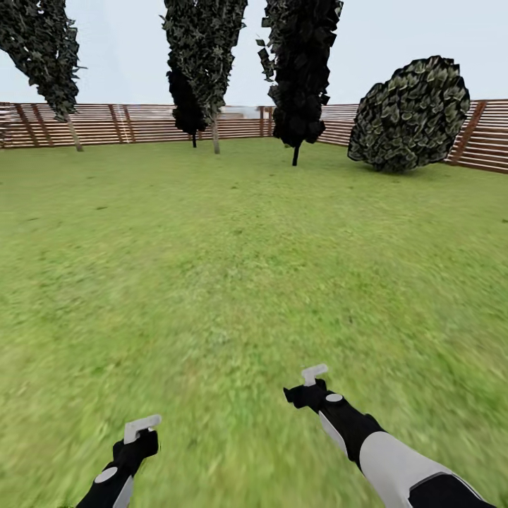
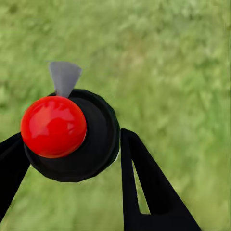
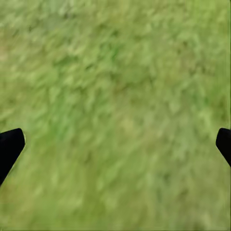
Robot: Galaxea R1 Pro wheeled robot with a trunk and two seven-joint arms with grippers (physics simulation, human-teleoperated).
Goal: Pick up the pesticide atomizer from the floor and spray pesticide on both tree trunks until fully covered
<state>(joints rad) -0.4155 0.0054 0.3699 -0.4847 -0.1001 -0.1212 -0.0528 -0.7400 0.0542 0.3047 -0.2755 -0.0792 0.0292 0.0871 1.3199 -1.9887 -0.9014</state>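
In the left wrist view the pesticide atomizer [image 2: 94, 144], a round black body with a red ball on top and a grey nozzle, sits between the black fingers of my left gripper [image 2: 72, 137], which is shut on it. That gripper [image 1: 137, 441] hangs low over the lawn at the head view's lower left. My right gripper [image 1: 310, 388] is open over bare grass, its fingers [image 3: 9, 147] wide apart. Far off by the fence stand two trees with pale trunks, one at the left [image 1: 74, 134] and one near the middle [image 1: 215, 137].
Green lawn [image 1: 233, 268] stretches ahead to a brown slat fence [image 1: 141, 123]. Two black narrow conifers [image 1: 296, 85] [image 1: 189, 106] and a large round bush [image 1: 409, 116] stand near the fence at the back and right.
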